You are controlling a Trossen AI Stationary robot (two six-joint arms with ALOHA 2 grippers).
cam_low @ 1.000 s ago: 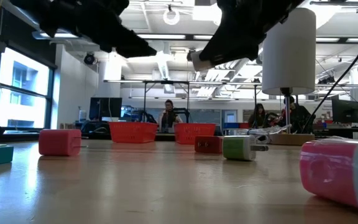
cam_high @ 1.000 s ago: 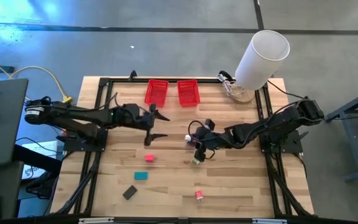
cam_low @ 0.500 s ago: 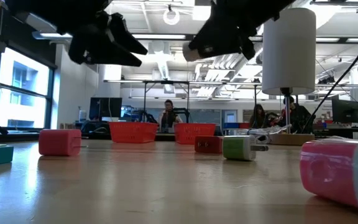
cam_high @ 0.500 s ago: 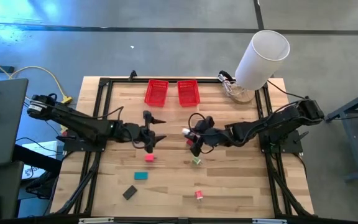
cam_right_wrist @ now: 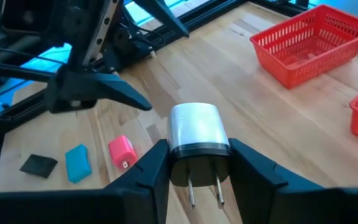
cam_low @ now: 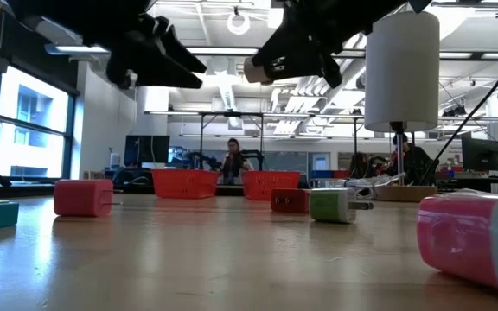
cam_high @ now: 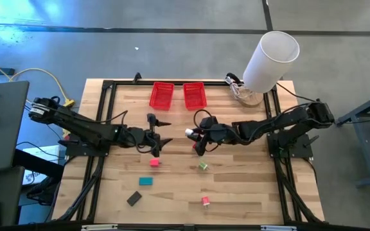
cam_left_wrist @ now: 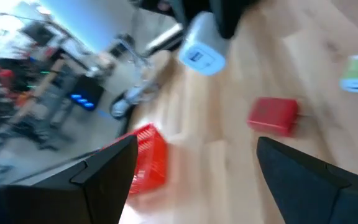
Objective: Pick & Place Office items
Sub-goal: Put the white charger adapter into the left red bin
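My right gripper (cam_high: 193, 135) is shut on a silvery-white block with a dark end and two prongs (cam_right_wrist: 194, 127), above the table's middle; the block also shows in the low view (cam_low: 262, 69). My left gripper (cam_high: 164, 132) hangs open and empty just left of it, fingers pointing at it. On the wood lie a pink block (cam_high: 154, 163), a green one (cam_high: 202, 166), a teal one (cam_high: 146, 181), a dark grey one (cam_high: 133, 198), a red-pink one (cam_high: 205, 201) and a red one (cam_left_wrist: 273, 115). My right gripper pinches the silvery block between its two fingers (cam_right_wrist: 151, 171), on the two sides of its dark pronged end (cam_right_wrist: 197, 168). The fingers come from the table's right. The silvery end points away from the wrist and the prongs point back at it. The block is lifted clear of the table.
Two red mesh baskets (cam_high: 161, 95) (cam_high: 194, 95) stand side by side at the table's far edge. A big white cylinder (cam_high: 272, 59) stands at the far right corner beside a clear item. A black frame (cam_high: 108, 86) runs round the table. People sit in the room behind.
My right gripper has carried the silvery block up and toward the table's far edge and left, away from the green block, staying shut on it. My left arm has stayed about as high over the table's middle, its gripper still open.
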